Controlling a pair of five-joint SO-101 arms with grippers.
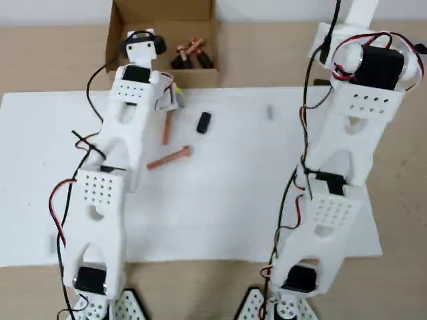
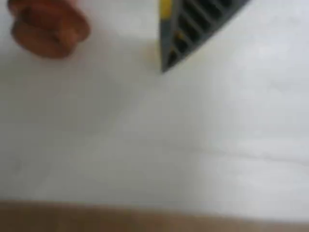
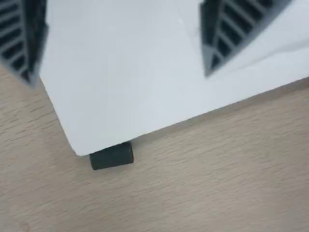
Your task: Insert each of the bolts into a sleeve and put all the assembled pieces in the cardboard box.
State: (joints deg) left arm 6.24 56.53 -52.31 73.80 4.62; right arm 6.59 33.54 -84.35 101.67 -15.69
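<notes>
- Box [image 1: 117,40]: cardboard, open at the top, sitting at the far side of the table [image 1: 267,53]. It is holding a few assembled pieces [image 1: 191,53], copper bolts in dark sleeves, bunched together.
- Sheet [image 1: 220,200]: white, lying over the table in front of the box.
- First bolt [image 1: 167,127]: copper, bare, lying on the sheet just in front of the left gripper [image 1: 171,98] and pointing roughly at the box.
- Second bolt [image 1: 170,158]: bare, lying aslant on the sheet beside the left arm, nearer the bases.
- Sleeve [image 1: 203,122]: black, lying on the sheet near the first bolt, not touching it.
- Second sleeve [image 3: 111,155]: black, lying on the bare table, touching the sheet's rounded corner.
- Left gripper: hanging low over the sheet by the box's near wall. One finger [image 2: 193,24] is showing in the left wrist view, with a bolt head [image 2: 48,26] close by and apart from it. I cannot tell whether the fingers are apart or together.
- Right gripper [image 3: 118,77]: fingers spread wide, holding nothing, hanging over the sheet's corner above the second sleeve.
</notes>
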